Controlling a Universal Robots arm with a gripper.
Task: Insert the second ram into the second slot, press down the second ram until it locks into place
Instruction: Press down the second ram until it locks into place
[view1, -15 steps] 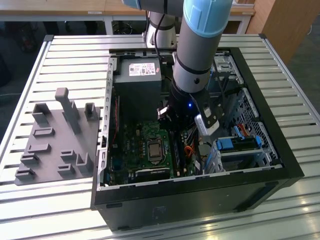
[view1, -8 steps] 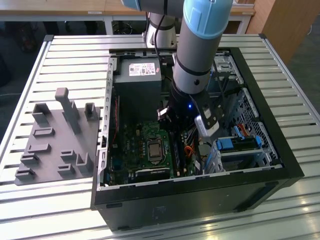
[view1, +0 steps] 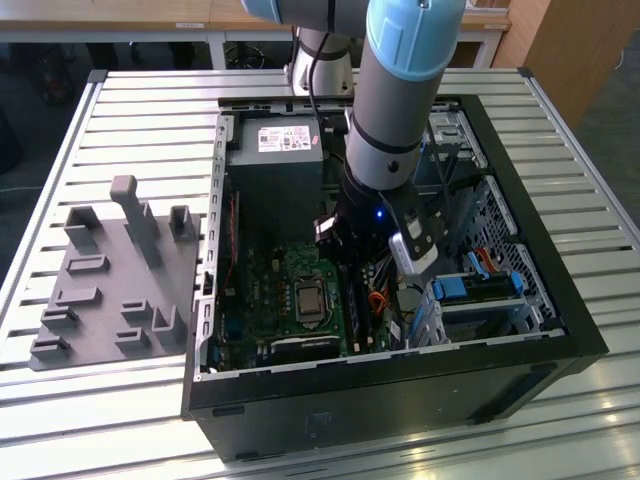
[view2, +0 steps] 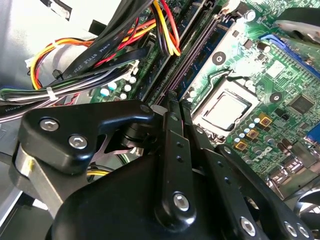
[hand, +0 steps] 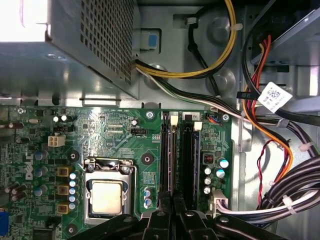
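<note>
My gripper (view1: 348, 262) reaches down into the open computer case (view1: 400, 385), over the motherboard (hand: 115, 135). Both wrist views show its black fingers pressed together with nothing visible between them, the gripper (view2: 172, 97) (hand: 173, 200) standing at one end of two parallel memory slots. A thin purple strip (view2: 192, 55) (hand: 165, 150) runs along the slot in line with the tips. I cannot tell whether that strip is the second ram's edge or the bare second slot. The neighbouring slot (hand: 188, 155) looks wider and dark, as if filled.
The processor socket (hand: 106, 195) lies beside the slots. Bundled cables (hand: 280, 150) (view2: 100, 55) crowd their other side. The grey power supply (view1: 272, 170) fills the case's far end, and blue drive brackets (view1: 470, 285) are at the exterior view's right. A grey parts fixture (view1: 110, 280) rests on the table.
</note>
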